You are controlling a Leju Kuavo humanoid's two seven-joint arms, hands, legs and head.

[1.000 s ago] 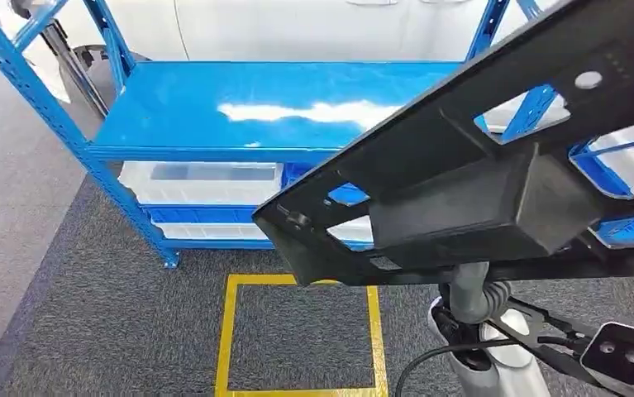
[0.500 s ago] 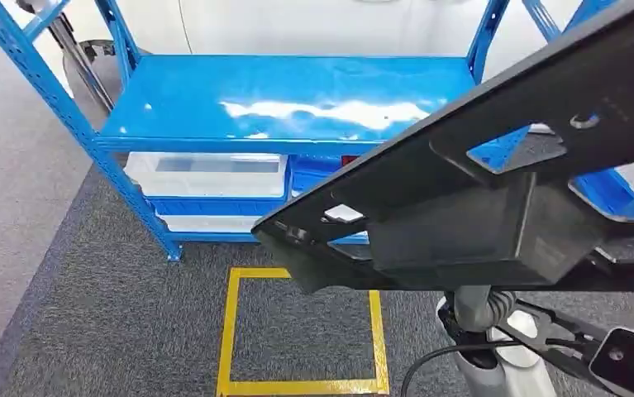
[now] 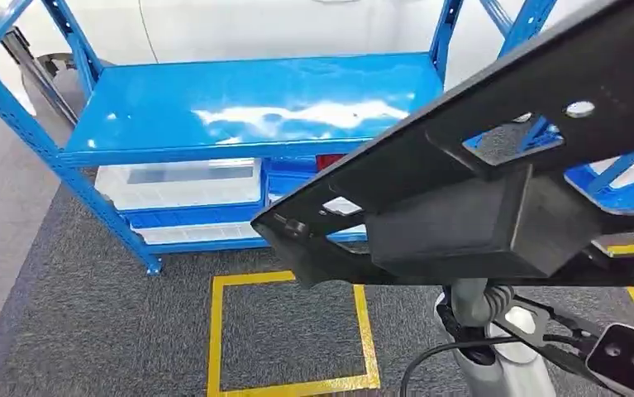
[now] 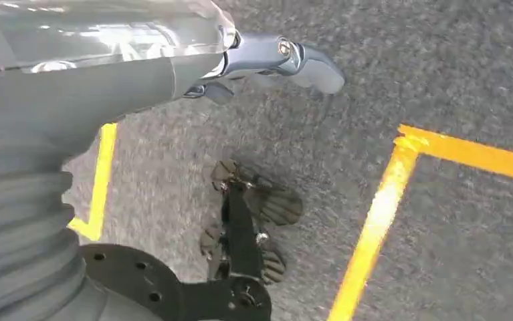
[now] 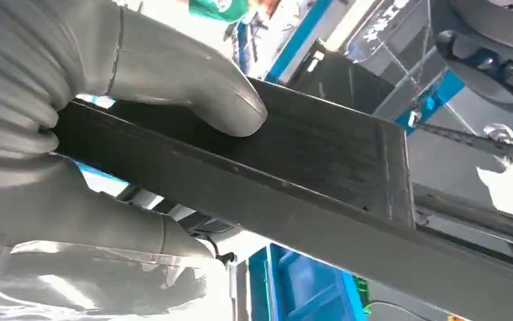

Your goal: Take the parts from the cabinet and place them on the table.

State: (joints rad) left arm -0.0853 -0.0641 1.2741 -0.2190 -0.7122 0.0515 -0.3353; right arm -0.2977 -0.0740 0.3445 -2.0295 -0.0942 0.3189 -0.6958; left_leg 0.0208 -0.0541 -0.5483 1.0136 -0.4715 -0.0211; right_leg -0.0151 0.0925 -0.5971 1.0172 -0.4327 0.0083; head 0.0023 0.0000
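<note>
Black plastic part (image 3: 495,165) held up in front of the blue cabinet (image 3: 239,103), right hand (image 5: 106,127) clamped on its edge with thumb over and fingers under, left hand (image 4: 267,60) hanging above grey carpet (image 3: 90,331), its finger state unclear, yellow floor tape (image 3: 214,331) below.

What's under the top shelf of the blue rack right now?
Under the top shelf sit clear bins on lower blue shelves, with something red beside them. The black part in the right hand covers the rack's right side.
</note>
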